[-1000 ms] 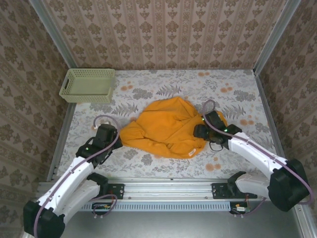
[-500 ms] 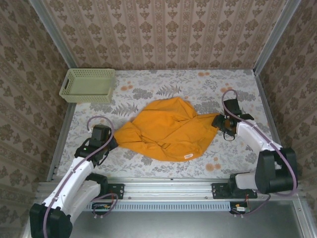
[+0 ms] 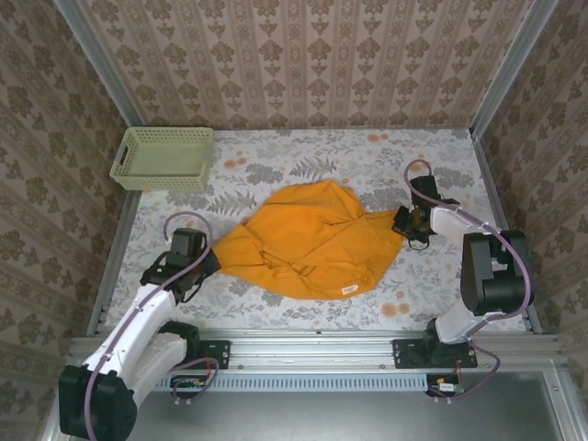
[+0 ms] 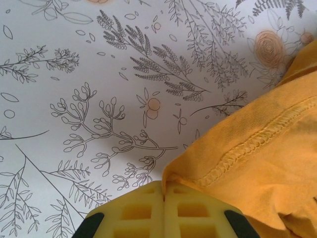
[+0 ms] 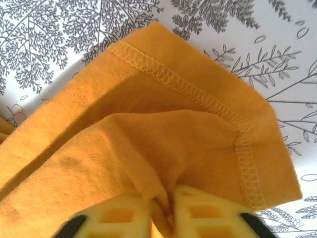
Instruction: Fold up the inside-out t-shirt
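Surface: floral-print table point(image 3: 303, 152), enclosed by patterned wallpaper point(image 3: 303, 64).
Item, inside-out t-shirt point(image 3: 308, 243): orange-yellow, rumpled, spread across the centre of the frame, overlock seams showing; small white label point(image 3: 349, 290) near its lower edge.
Item, left gripper point(image 4: 164, 198): centre left of the overhead view, fingers pressed together, pinching the shirt's stitched left edge.
Item, right gripper point(image 5: 166, 208): centre right, fingers clamped on a fold at the shirt's right corner.
Item, pale green mesh basket point(image 3: 163, 158): upper left, well apart from the shirt.
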Controlling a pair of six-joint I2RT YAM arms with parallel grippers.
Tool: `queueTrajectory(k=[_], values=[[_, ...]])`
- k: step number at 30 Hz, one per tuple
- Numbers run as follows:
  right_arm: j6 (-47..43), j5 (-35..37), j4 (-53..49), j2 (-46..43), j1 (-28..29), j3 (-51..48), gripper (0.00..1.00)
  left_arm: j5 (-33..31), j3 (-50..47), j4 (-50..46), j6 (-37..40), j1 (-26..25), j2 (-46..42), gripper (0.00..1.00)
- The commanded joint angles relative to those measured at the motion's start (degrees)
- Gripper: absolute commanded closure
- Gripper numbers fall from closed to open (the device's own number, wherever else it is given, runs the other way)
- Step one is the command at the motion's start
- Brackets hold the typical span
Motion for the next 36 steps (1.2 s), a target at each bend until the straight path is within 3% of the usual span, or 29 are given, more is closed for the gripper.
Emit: queueTrajectory(k=[1, 3, 9, 14, 18, 22, 36], values=[[-1.74, 4.57, -5.67, -6.59, -0.05, 3.01, 0.95, 0.87, 4.57, -0.78, 2.21, 1.44, -0.59, 1.00], [-3.06, 8.02, -10.74, -14.72, -0.20, 4.60, 1.00, 1.85, 7.99, -2.00, 3.33, 3.25, -1.58, 1.00], [-4.11, 12.81, -23.49, -37.06, -1.56, 16.35, 1.00, 5.29, 23.58, -4.91, 5.87, 9.28, -7.93, 1.00], [-4.13, 11.53, -30.57, -46.55, -1.57, 26.32, 1.00, 3.63, 28.48, -3.35, 4.37, 9.29, -15.40, 1.00], [-3.56, 10.44, -31.03, -49.20, -1.57, 24.06, 1.00, 4.12, 26.55, -3.74, 3.59, 9.29, -13.41, 1.00], [-4.55, 10.97, -32.66, -49.32, -1.57, 25.28, 1.00, 7.03, 31.30, -5.14, 6.00, 9.48, -9.15, 1.00], [-9.66, 11.64, -34.59, -50.18, -1.49, 54.41, 1.00, -4.15, 59.64, -6.63, 12.69, 9.46, -14.37, 1.00]])
